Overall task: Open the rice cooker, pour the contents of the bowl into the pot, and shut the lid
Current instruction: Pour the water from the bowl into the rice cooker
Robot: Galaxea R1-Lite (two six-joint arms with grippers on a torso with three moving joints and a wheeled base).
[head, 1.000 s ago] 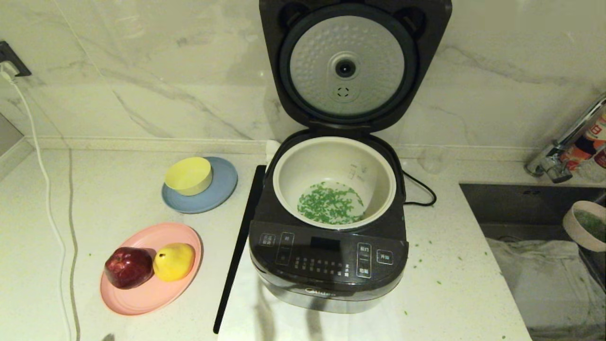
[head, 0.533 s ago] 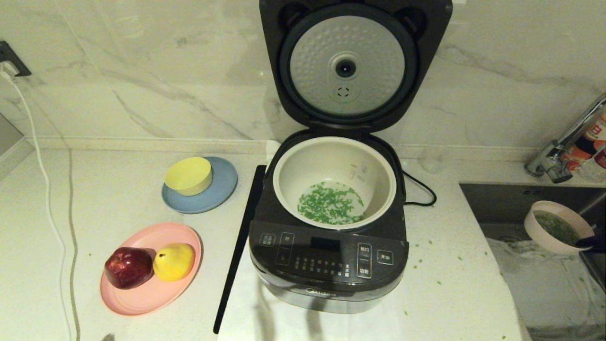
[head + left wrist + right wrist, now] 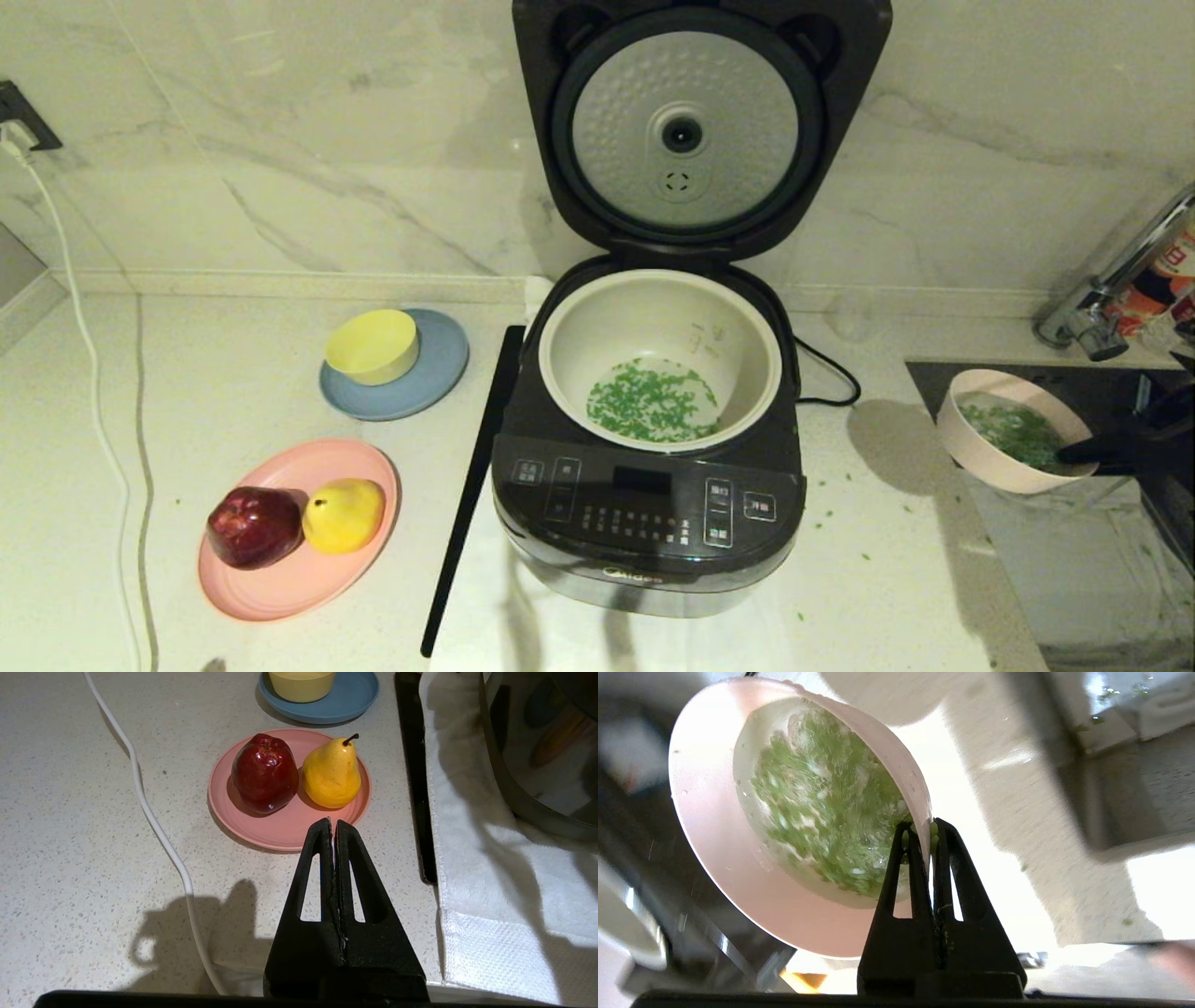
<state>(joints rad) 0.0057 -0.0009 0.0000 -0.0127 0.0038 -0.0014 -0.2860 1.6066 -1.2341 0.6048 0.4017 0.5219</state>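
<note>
Now R gripper [image 3: 1074, 455] jaws pinch bowl [image 3: 980, 446] rim over speckled counter [image 3: 233, 373] edge by sink [image 3: 1046, 392].

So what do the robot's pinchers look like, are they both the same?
Yes, they match. The left gripper and the right gripper are both matt black. Each has two long, flat fingers shaped like narrow triangles that taper to a point, and each finger has a triangular hole cut through it. The surface looks a bit rough and grainy. No cables, stickers or writing show on them.
</note>
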